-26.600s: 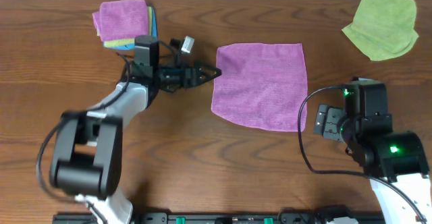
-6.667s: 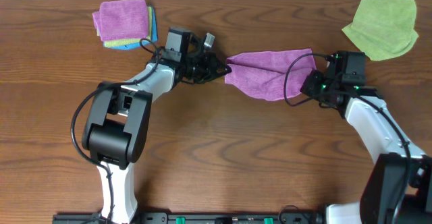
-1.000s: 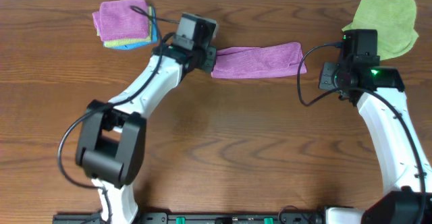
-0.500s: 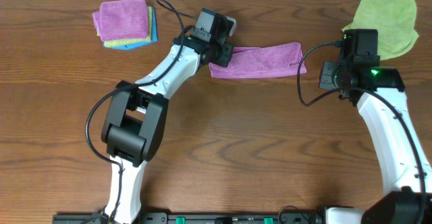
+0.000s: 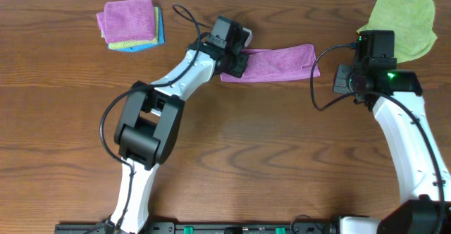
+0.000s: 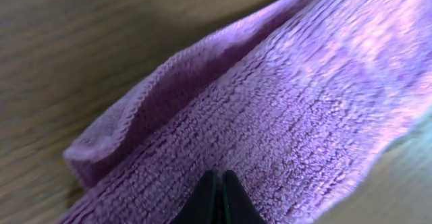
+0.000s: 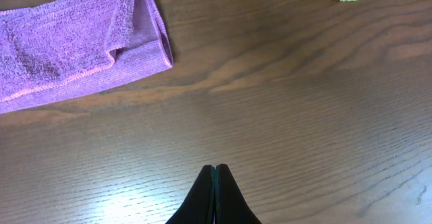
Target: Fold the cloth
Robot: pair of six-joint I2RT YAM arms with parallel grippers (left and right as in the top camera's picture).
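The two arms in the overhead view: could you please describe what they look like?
The left arm and right arm have white links between bulky black joint housings. A thin black cable loops beside each wrist. A green light glows near the right wrist. The left gripper and right gripper have slim black tapering fingers.

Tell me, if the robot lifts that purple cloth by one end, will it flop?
Probably. The cloth already lies doubled into a soft band, and its edge curls loosely in the left wrist view, so it looks limp. Its fuzzy surface would likely drag on the wooden table, so a push might bunch it rather than slide it.
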